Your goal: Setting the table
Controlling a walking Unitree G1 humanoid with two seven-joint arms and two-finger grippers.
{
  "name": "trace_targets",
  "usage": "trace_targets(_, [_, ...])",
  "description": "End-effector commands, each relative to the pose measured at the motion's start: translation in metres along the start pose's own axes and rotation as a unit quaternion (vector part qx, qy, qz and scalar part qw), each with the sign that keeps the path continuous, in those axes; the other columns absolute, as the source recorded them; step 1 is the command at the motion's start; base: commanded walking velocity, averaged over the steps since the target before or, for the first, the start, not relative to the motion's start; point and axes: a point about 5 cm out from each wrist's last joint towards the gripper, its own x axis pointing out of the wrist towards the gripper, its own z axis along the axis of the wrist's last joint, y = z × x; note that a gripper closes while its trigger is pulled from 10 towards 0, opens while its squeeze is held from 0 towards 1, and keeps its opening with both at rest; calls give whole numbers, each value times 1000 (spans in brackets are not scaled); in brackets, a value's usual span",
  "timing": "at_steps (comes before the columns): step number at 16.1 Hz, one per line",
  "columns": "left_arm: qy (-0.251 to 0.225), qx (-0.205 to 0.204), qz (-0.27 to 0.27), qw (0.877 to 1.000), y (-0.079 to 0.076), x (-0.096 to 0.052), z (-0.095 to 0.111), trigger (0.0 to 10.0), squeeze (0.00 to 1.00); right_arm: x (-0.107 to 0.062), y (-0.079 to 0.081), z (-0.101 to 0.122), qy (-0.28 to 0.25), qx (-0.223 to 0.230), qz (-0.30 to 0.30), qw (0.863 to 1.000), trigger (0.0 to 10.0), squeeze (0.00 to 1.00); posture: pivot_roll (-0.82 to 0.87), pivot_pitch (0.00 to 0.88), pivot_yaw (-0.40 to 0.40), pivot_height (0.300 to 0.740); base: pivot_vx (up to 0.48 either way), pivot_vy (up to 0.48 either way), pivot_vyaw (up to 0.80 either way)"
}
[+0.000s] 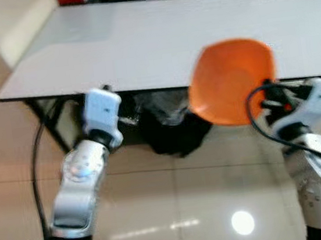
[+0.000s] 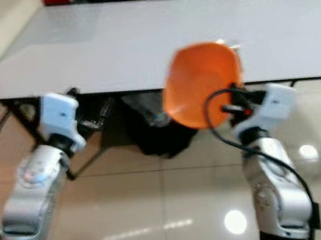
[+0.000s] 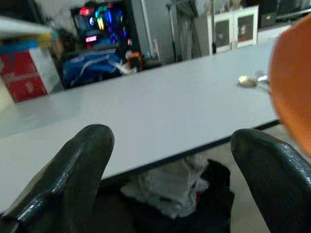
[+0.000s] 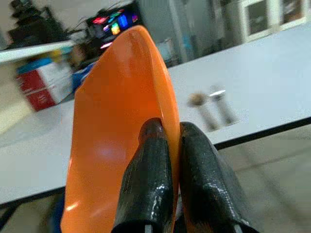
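Bench: long, pale grey top w/ dark edge, black folding legs beneath. Under bench: heap of black and grey cloth. Floor: glossy beige tiles, thin grout lines; ceiling light reflected as bright spot. Wall at robot's left: cream. Beyond far edge of bench: red box, blue bag, dark unit w/ coloured lights, white cabinet w/ glazed doors.

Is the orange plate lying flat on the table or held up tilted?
Held up tilted: the right gripper pinches the orange plate by its rim, before the table edge.
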Motion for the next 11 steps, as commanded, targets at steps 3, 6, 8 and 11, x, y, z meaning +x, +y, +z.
trace_targets(3, [-6, 8, 13, 1000, 9, 2, 4, 10000, 0, 2, 8, 4, -9, 7, 6, 1000, 10000, 0, 83, 51, -1, 740, 0, 0, 0])
trace_targets(6, [-8, 6, -2, 1000, 8, 3, 5, 10000, 0, 3, 8, 0, 3, 4, 2, 1000, 10000, 0, 83, 51, 2, 740, 202, 0, 0])
trace_targets(8, [-8, 6, -4, 1000, 8, 3, 6, 10000, 0, 3, 9, 0, 2, 7, 4, 1000, 10000, 0, 87, 51, 4, 740, 414, 0, 0])
trace_targets(11, [-8, 4, -10, 1000, 8, 3, 5, 10000, 0, 3, 9, 0, 0, 8, 1, 1000, 10000, 0, 85, 53, 7, 740, 435, 0, 0])
